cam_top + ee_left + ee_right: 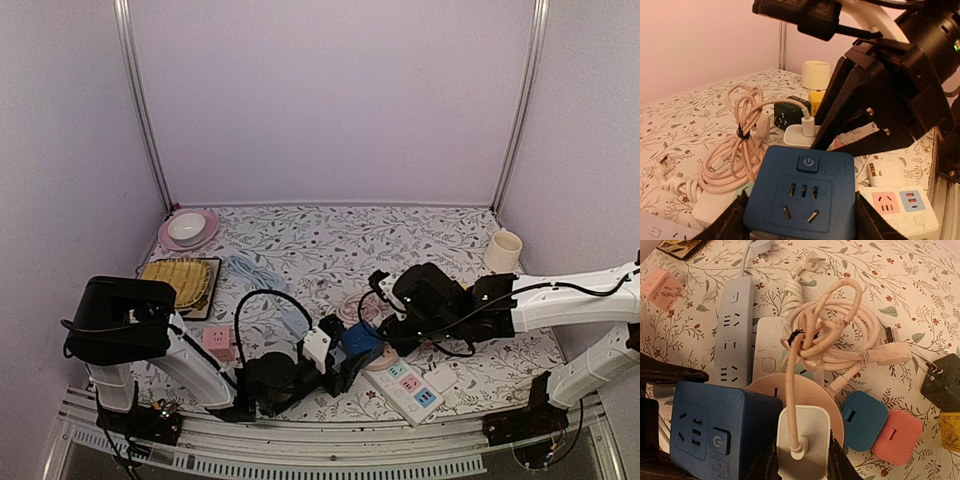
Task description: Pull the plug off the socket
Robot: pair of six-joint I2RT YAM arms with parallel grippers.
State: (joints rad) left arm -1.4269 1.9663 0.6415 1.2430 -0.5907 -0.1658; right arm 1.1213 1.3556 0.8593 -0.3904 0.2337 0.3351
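White plug (802, 445) pinched in the right gripper (802, 465) at 6 o'clock, blue socket cube (802, 197) at its 9, clamped by the left gripper (800, 222). I'd worry the knotted cable (825, 335) snags and the plug slips free

A charger plug (805, 432) is held over a round socket (765, 390), just right of a cube socket (715, 425). A coiled cable (810, 342) lies behind them, a power strip (405, 385) before them.
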